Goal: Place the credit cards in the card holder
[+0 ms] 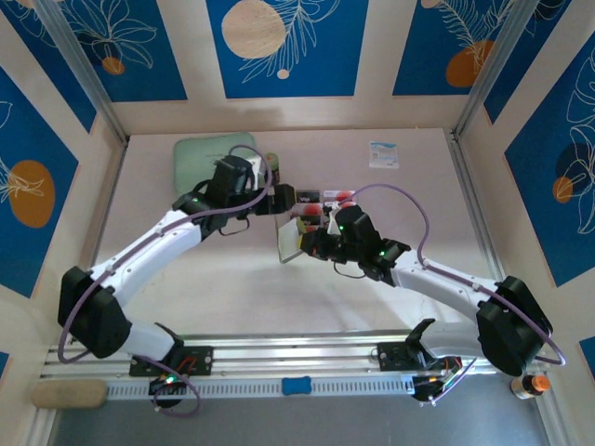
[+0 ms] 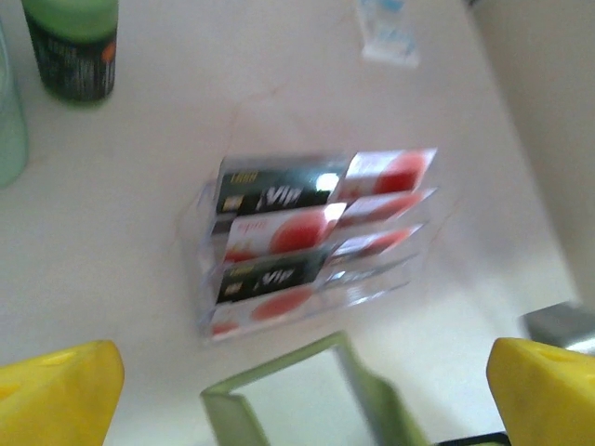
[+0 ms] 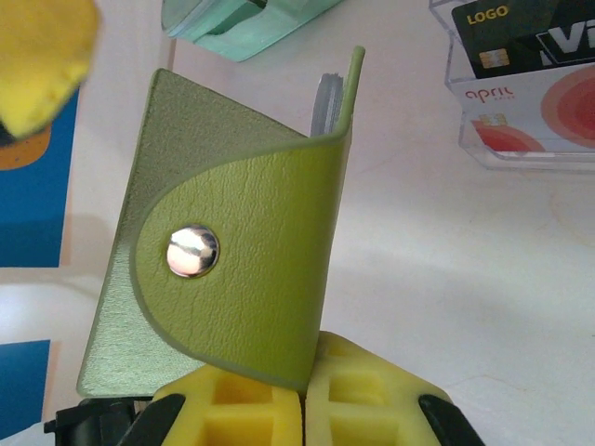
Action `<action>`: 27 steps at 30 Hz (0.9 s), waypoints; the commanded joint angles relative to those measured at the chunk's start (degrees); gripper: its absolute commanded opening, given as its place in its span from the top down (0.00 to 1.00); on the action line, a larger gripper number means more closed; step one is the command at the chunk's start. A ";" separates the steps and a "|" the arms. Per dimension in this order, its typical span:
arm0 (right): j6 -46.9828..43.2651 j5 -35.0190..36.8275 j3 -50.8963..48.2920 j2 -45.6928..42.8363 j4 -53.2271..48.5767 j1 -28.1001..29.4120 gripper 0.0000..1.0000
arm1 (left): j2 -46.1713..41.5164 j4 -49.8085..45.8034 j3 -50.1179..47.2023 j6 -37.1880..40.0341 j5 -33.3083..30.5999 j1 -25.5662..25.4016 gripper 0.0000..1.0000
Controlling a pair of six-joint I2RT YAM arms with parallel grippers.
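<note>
Holder: small olive-green fold-over card holder [image 3: 232, 242] with a round metal snap [image 3: 192, 251], held upright off the table [image 1: 232, 297], just in front of the tray; a greyish sleeve edge peeks out at its top.
Right claw: right gripper [image 3: 302, 404] pinched tight on the holder's lower edge, its yellow pads touching the leather.
Left claw: left gripper [image 2: 297, 400] spread fully wide with nothing between its yellow fingertips [image 2: 56, 390]; it hovers just above the holder and faces the tray.
Cards: white credit cards [image 2: 279, 230] with red circles, mixed with black ones, standing in tiers in the clear plastic tray [image 2: 381, 279] near the middle of the table.
Done: the holder is lifted and presented; I cannot tell whether any card sits inside it.
To do: judging by the well-stocked tray, most or all of the cards are yet to be picked out and slid into the sleeves.
Bystanders: mint-green zip case [image 1: 206, 158] and green bottle [image 2: 70, 46] at the far side, apart from the work.
</note>
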 commanded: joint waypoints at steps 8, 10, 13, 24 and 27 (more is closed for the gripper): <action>1.82 4.17 -4.24 -2.71 0.50 -1.54 1.00 | -1.86 -4.24 -8.33 3.88 -10.06 -1.66 0.00; 2.68 4.26 -5.53 -3.12 1.37 -1.85 1.00 | -1.33 -5.17 -9.06 4.66 -10.12 -1.69 0.00; 4.30 4.86 -6.97 -3.31 2.50 -1.87 1.00 | 0.25 -6.17 -9.85 6.27 -9.85 -1.73 0.00; 11.07 12.67 -10.83 0.43 8.43 4.43 1.00 | 9.48 -10.48 -6.69 13.97 -14.81 -5.29 0.00; 10.99 14.78 -9.84 1.27 7.56 6.22 1.00 | 7.96 -10.45 -6.10 13.26 -15.88 -5.32 0.00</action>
